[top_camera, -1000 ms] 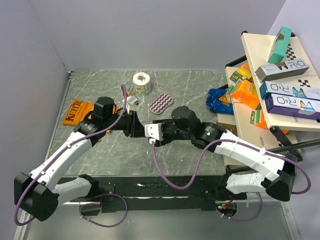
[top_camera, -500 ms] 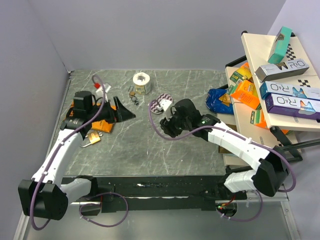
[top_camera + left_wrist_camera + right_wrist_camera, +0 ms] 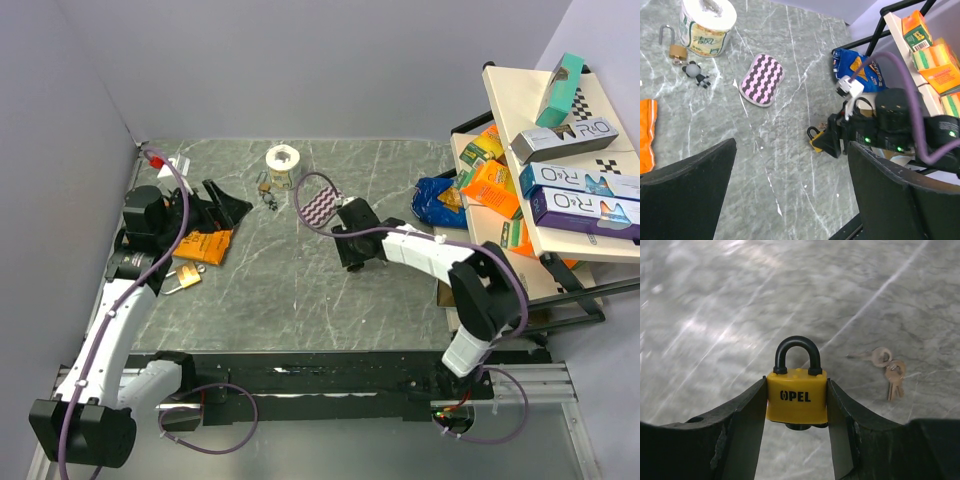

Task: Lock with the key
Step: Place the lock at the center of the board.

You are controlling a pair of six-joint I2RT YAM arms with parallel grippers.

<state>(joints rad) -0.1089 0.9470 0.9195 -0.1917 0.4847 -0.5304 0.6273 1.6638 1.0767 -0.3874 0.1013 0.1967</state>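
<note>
1. The yellow padlock point(image 3: 796, 405) is a boxy plastic-coated body with a black arched shackle. Both shackle legs sit in the body, and black letters run across its face.
2. The right end effector point(image 3: 796, 390) is clamped on the padlock's two flat sides, and the padlock stands upright between the matte black fingers point(image 3: 747, 415).
3. The keys point(image 3: 888, 372) are small, dull metal and joined on a ring. They lie flat on the bench point(image 3: 300, 290) beyond the padlock and apart from it.
4. The bench is smooth grey stone-look sheet with pale veins and soft glare.
5. A white roll of tape point(image 3: 707, 20) stands at the far side with a small brass padlock point(image 3: 672, 50) just beside it. Nearer the middle lies a rounded pink pad point(image 3: 762, 80) with dark zigzag stripes.
6. The right arm reaches low from its base toward the bench's middle, with the wrist bent down. Whether the padlock touches the surface cannot be told.
7. The left arm is folded up by the left edge, its wrist turned toward the middle.
8. The left end effector point(image 3: 228, 203) has its fingers spread wide, gripping nothing. It sits above a crinkled orange packet point(image 3: 205, 245).
</note>
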